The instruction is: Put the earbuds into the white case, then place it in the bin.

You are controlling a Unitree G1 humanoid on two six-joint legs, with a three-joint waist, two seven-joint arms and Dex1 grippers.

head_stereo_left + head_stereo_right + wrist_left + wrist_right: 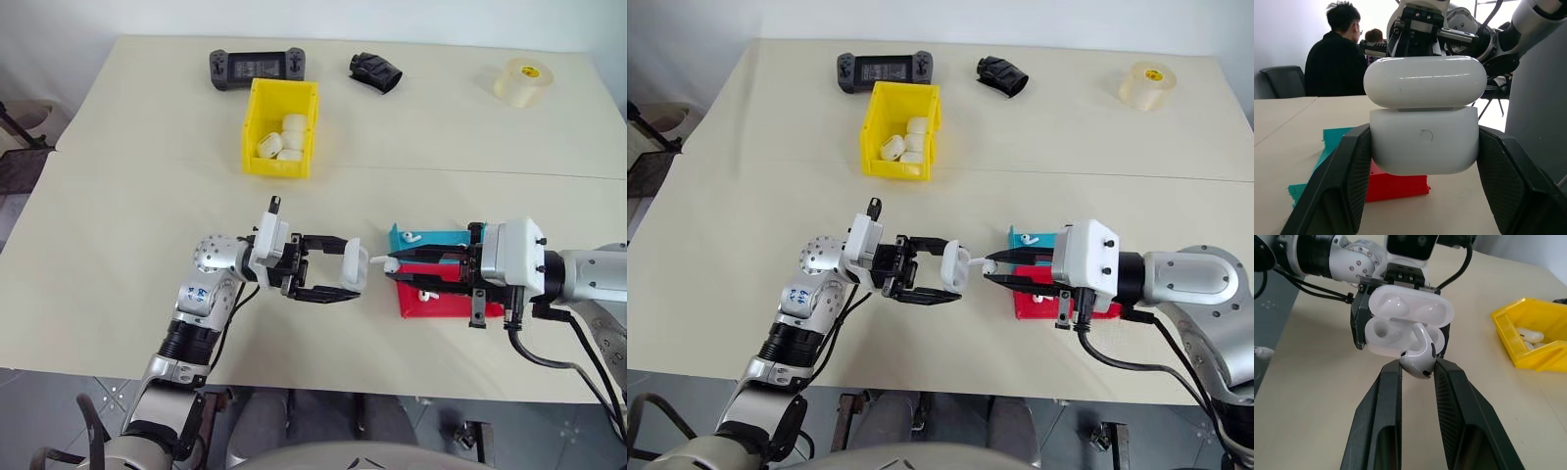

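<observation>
Left tool (345, 279) gripped the open case (356, 265) above the table (147, 215), cavity facing 3 o'clock. Right tool (1418, 366), pinching an earbud (1419, 357), held its stem at the empty socket. Bin (280, 127) lay toward 11 o'clock.

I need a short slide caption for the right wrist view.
Right hand brings an earbud to the open white case held by the left hand.
</observation>
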